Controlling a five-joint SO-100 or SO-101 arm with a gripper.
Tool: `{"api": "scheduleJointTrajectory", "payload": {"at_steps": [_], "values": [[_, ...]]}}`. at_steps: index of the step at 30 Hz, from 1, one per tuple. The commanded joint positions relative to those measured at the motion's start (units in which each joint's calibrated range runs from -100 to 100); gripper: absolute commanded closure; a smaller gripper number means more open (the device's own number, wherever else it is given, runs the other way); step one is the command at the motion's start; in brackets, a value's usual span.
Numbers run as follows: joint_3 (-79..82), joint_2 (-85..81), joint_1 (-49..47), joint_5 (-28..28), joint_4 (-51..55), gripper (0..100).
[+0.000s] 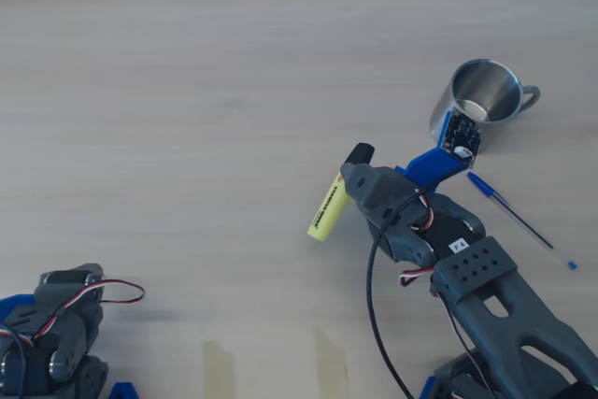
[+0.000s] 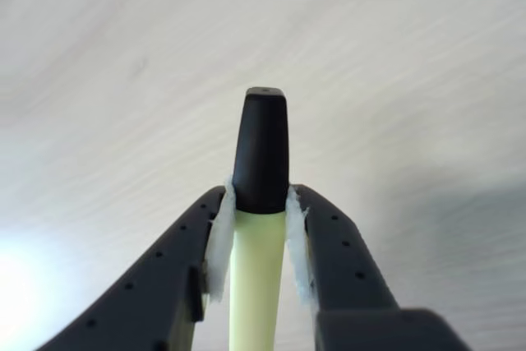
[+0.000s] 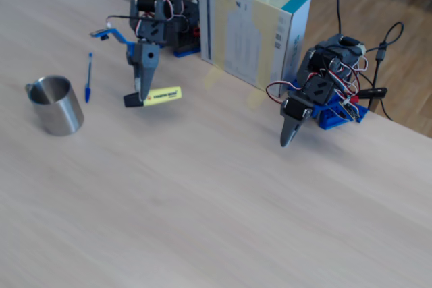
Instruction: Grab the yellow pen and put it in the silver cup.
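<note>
My gripper (image 1: 352,175) is shut on the yellow pen (image 1: 328,210), a chunky highlighter with a black cap. In the wrist view the padded fingers (image 2: 220,240) clamp it where cap meets barrel (image 2: 256,285), and the cap points away from me. In the fixed view the gripper (image 3: 143,92) holds the pen (image 3: 163,95) low over the table, slightly tilted; I cannot tell whether it touches. The silver cup (image 1: 445,109) stands upright and empty, up and to the right of the gripper in the overhead view. In the fixed view the cup (image 3: 57,109) is to the gripper's left.
A thin blue-capped ballpoint (image 1: 519,219) lies to the right of my arm, near the cup, and also shows in the fixed view (image 3: 88,77). A second arm (image 3: 316,92) rests at the right of that view. A white and teal box (image 3: 253,28) stands at the table's back edge.
</note>
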Motion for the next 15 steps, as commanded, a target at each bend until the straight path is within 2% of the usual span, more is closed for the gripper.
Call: {"api": "scheduleJointTrajectory", "payload": {"at_steps": [1,15], "values": [[-3.3,-2.1,-0.8,0.1,-4.0,98],[-3.6,-2.2,-0.9,7.4,-23.7,98]]}}
